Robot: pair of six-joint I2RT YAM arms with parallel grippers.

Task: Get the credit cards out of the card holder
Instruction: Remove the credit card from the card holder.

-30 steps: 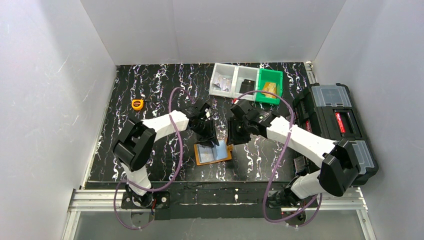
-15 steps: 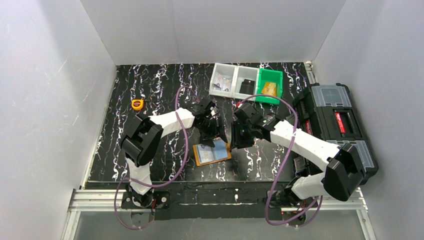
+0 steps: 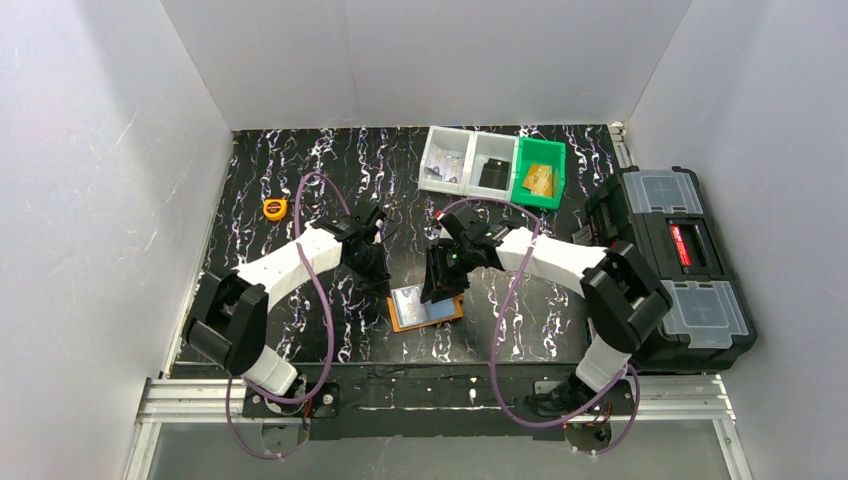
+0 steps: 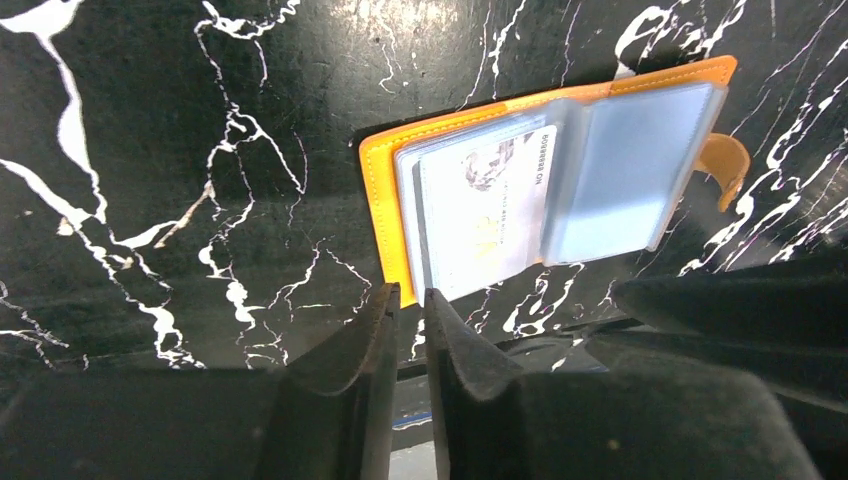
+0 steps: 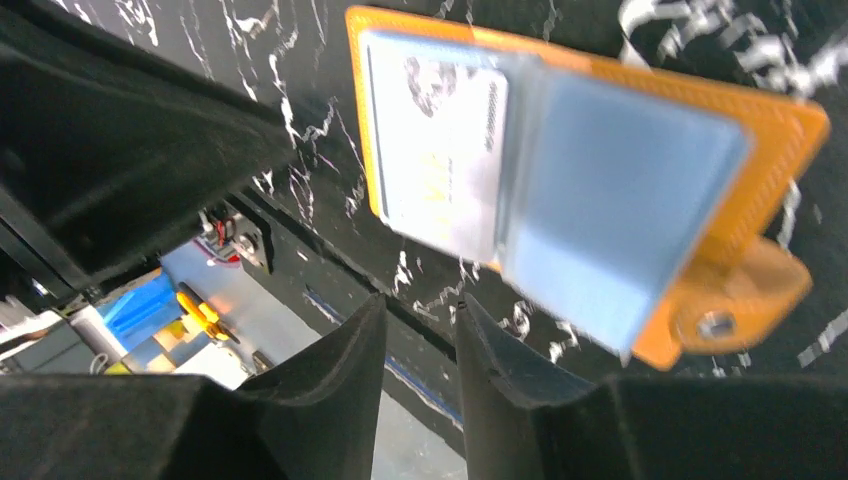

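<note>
Left pincer [image 4: 410,294] now beside card holder [image 4: 545,180], right pincer [image 5: 422,304] over it (both slightly spread)

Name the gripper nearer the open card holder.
Right. The right gripper hangs over the far right corner of the card holder; the left gripper is off its left side, apart.

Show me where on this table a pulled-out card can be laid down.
The table is bare at the back between the tape measure and the bins, and in front between the card holder and the toolbox. Crowded: around the card holder, with the left gripper and right gripper close by.
</note>
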